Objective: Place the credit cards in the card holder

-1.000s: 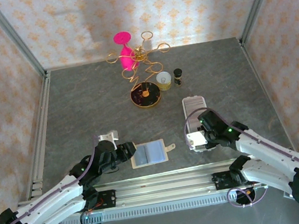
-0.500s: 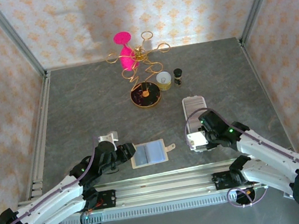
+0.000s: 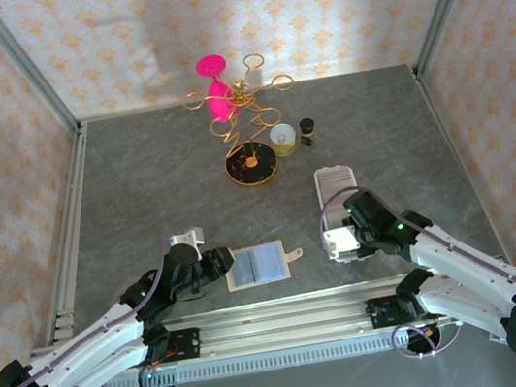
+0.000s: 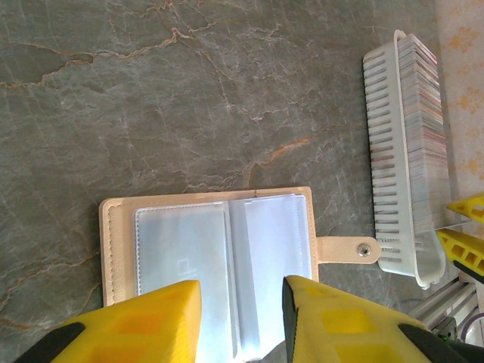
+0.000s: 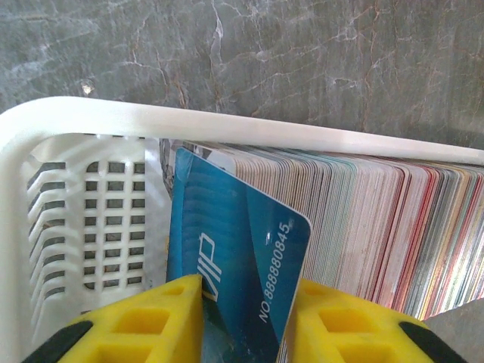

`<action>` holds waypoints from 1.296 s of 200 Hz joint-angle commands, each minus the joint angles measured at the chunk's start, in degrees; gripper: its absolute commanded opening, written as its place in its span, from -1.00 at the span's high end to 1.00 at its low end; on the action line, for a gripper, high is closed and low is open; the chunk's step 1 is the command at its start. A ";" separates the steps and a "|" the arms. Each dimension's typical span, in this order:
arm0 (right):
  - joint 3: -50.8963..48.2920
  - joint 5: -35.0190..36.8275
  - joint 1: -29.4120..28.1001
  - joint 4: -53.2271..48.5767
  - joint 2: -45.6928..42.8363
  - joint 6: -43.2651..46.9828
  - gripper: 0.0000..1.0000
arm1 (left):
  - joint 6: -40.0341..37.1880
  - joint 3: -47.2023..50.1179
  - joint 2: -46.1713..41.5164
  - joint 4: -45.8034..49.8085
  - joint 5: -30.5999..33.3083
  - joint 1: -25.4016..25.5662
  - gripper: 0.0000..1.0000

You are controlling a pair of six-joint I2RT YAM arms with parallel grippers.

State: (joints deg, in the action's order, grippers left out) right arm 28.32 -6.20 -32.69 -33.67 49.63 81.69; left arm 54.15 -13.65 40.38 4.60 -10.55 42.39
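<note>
The card holder (image 3: 257, 264) lies open and flat on the table (image 3: 140, 192) near the front edge, left of centre, with its clear pockets facing up and its snap tab pointing right. The left end effector (image 4: 242, 306) hovers over the holder's near-left edge, released, its yellow fingers apart with nothing between them. To the right stands a long white tray (image 5: 98, 121) packed with upright cards (image 5: 393, 219). At the tray's near end, the right end effector (image 5: 246, 325) is open around a blue credit card (image 5: 242, 249), which stands tilted and slightly bowed between its fingers.
</note>
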 commanded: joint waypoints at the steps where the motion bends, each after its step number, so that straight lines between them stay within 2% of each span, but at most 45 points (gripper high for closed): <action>1: 0.89 2.87 0.30 0.43 -0.68 -0.20 0.37 | 0.33 0.63 0.48 -1.63 -0.97 0.24 0.33; 20: 0.66 2.95 0.34 0.75 -0.76 -0.30 0.29 | 0.34 0.64 0.82 -1.95 -1.13 0.24 0.34; 37: 0.60 3.01 0.27 0.89 -0.76 -0.48 0.30 | 0.34 0.55 0.93 -1.96 -1.18 0.30 0.36; 52: 0.80 3.04 0.34 1.12 -0.68 -0.96 0.46 | 0.29 0.64 0.95 -1.90 -1.07 0.32 0.37; 97: 1.70 3.12 0.27 0.58 -0.67 -1.09 0.64 | 0.23 0.80 1.28 -1.96 -1.14 0.24 0.39; 188: 4.70 2.18 0.32 -4.14 -1.89 -1.87 0.77 | 0.37 1.56 0.85 -1.75 -1.50 0.26 0.41; 259: 7.85 -2.96 0.30 -11.50 -3.82 -6.44 1.00 | 0.53 1.83 0.21 -1.52 -1.76 0.28 0.42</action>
State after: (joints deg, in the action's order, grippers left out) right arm 32.93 -8.14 -32.67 -43.62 46.68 78.22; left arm 54.17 -12.25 41.32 4.01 -11.64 42.39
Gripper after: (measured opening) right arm 0.045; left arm 0.291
